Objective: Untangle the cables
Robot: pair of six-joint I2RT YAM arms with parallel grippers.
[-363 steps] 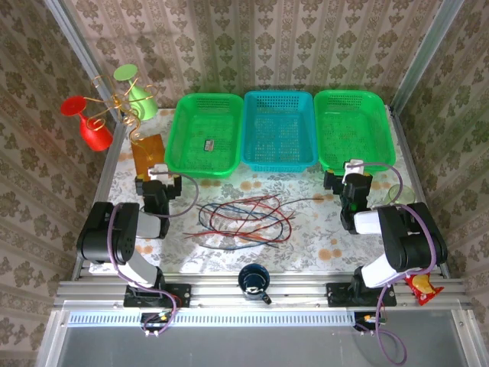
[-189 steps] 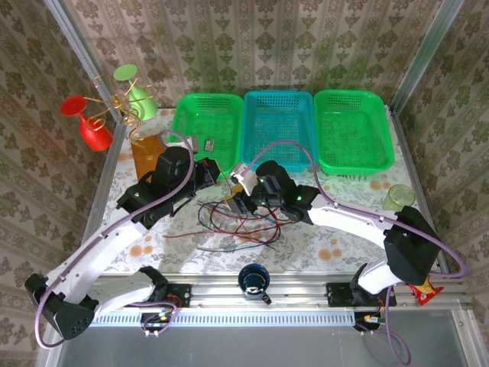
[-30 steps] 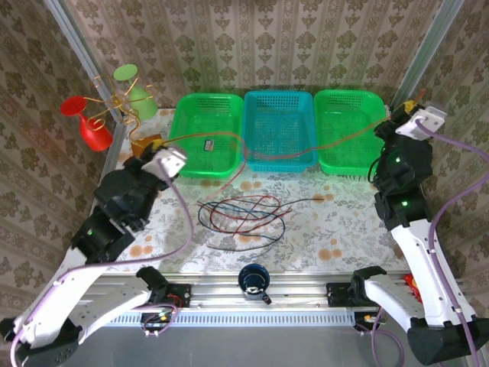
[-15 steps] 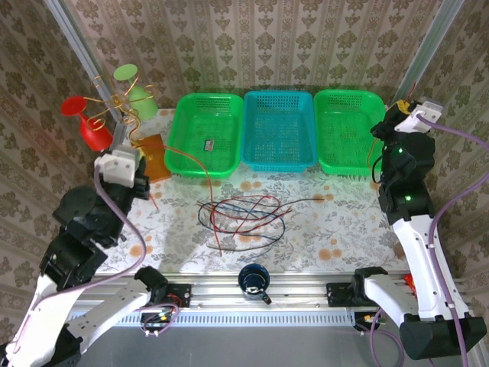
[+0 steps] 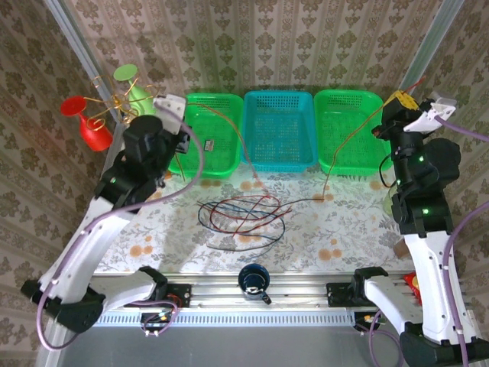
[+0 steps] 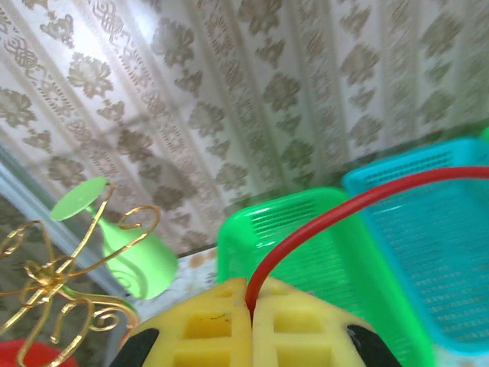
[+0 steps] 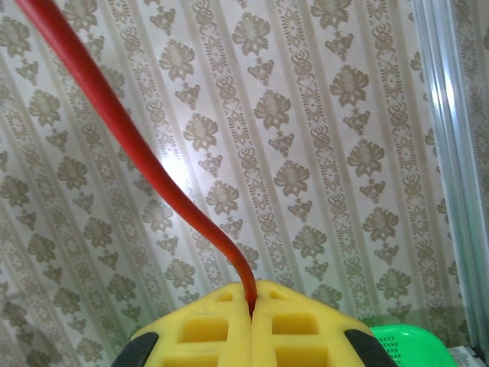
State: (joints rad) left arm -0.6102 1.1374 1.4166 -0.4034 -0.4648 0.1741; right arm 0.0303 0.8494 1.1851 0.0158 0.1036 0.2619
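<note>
The left hand [image 6: 250, 307] is clenching the red cable [image 6: 359, 200] between its yellow pads, which are pressing together with only the wire between them. The cable is arching out of the fingertips and off to this hand's right. It is crossing above the green basket [image 6: 275, 205] that is lying ahead of and below the hand, toward the blue basket [image 6: 443, 252] beyond. A gold wire stand [image 6: 46, 267] is standing off to the hand's left.

The right hand [image 7: 250, 306] is gripping a red strand in the same way, and the strand is running up and to the left from its fingertips against the patterned wall.

From above, both hands are hanging high over the worktop [image 5: 344, 237] and well apart. A red stretch is dropping from each one to the worktop in front of the baskets. I am judging these to be two separate cables. The remaining cables [image 5: 244, 218], red, dark blue and black, are lying in loose overlapping loops far below and between the hands, nearer the left one.

The step in hand appears to be holding two red cables lifted away from the heap. The next move is calling for the lifted cables to be carried clear of the loops, with care that they are not dragging a neighbour along, and then laid down on their own.
</note>
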